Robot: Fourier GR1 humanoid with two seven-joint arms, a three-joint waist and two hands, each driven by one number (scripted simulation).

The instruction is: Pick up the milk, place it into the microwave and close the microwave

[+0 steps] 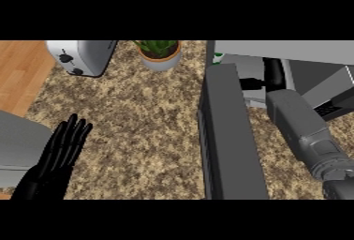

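You cannot see the milk's body: only a small green and white sliver point(219, 57) shows at one o'clock, past the open microwave door point(228, 136), and you cannot tell what it is. The right hand point(273, 75) is at the microwave's open front; its dark fingers show there, but its grip stays unknown. The toaster point(81, 56) at eleven o'clock and the potted plant point(160, 54) at twelve are cut by the upper edge. The door runs off the lower edge.
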